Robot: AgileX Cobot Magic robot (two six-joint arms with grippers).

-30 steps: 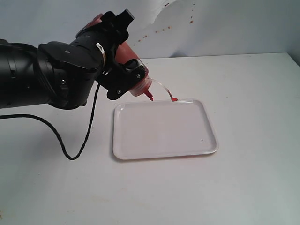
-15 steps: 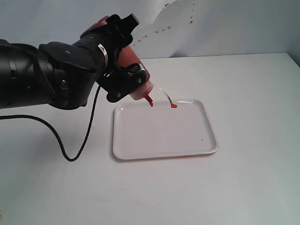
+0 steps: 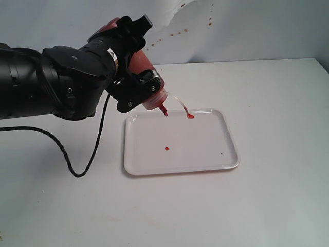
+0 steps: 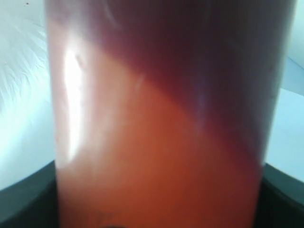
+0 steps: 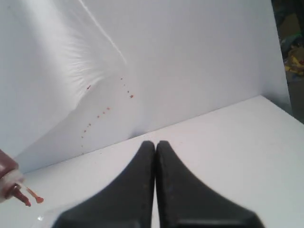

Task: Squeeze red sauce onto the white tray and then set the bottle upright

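Note:
My left gripper (image 3: pixel 134 80) is shut on the bottle (image 3: pixel 145 72), which is tipped with its red nozzle (image 3: pixel 164 109) pointing down over the far left corner of the white tray (image 3: pixel 226 131). The tethered cap (image 3: pixel 190 116) dangles beside the nozzle. One small drop of red sauce (image 3: pixel 167 148) lies on the tray's left half. The bottle's red-orange body (image 4: pixel 156 142) fills the left wrist view. In the right wrist view my right gripper (image 5: pixel 156 145) is shut with nothing in it, and the bottle's nozzle (image 5: pixel 19 194) shows at the edge.
A black cable (image 3: pixel 82 164) loops over the white table left of the tray. The white backdrop (image 3: pixel 247 31) behind the table carries reddish-brown specks (image 3: pixel 177 33). My right arm is out of the exterior view.
The bottle tipped slightly further and its nozzle shifted a little over the tray. A red drop has landed on the tray, which was bare before.

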